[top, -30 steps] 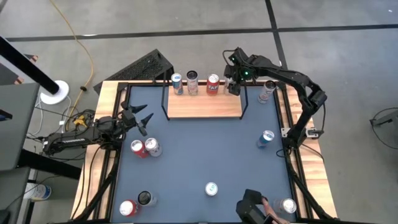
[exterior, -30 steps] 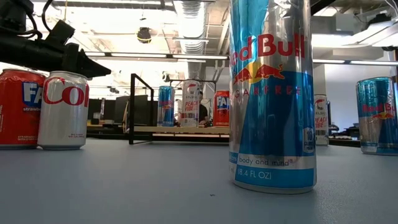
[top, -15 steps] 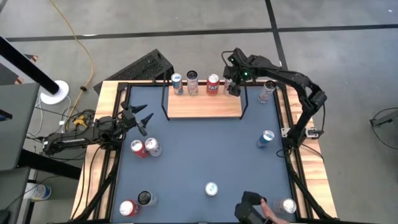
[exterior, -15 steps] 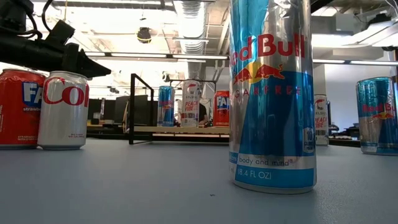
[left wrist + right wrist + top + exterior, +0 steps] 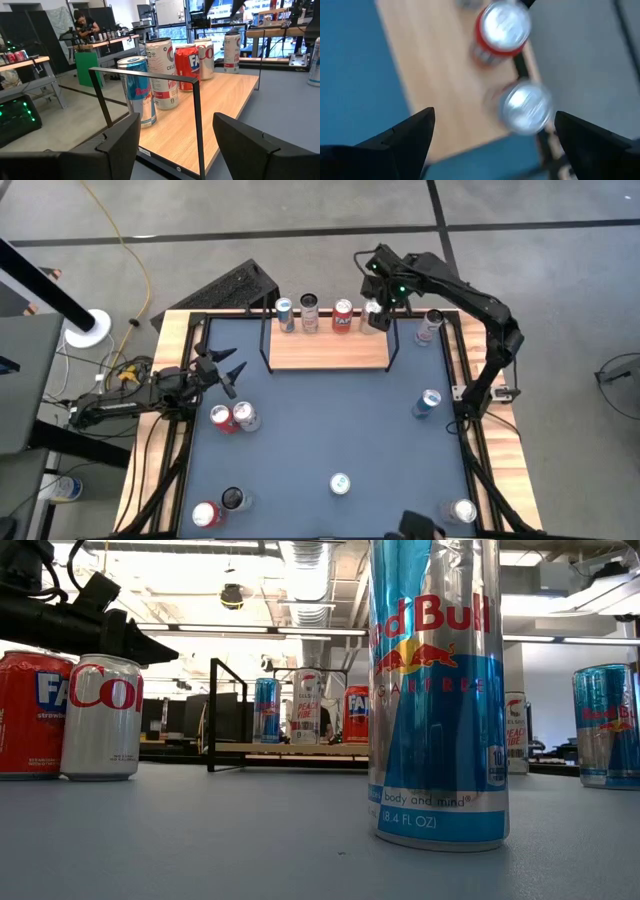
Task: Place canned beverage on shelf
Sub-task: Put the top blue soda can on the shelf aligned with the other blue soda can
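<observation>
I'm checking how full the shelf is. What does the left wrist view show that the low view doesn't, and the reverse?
Only the left wrist view shows a fourth can on the shelf, behind the red can.

Only the low view shows the tall blue can up close and two cans beside it on the table.

Both show the blue, white and red cans standing in a row on the shelf.

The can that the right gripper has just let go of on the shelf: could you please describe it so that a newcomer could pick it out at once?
Find the light-wood shelf at the far edge of the table. Four cans stand in a row along its back edge, and the open right gripper hangs just above the row's right end. The can there is silver-topped and pale, right of the red can, beside the black wire frame.
</observation>
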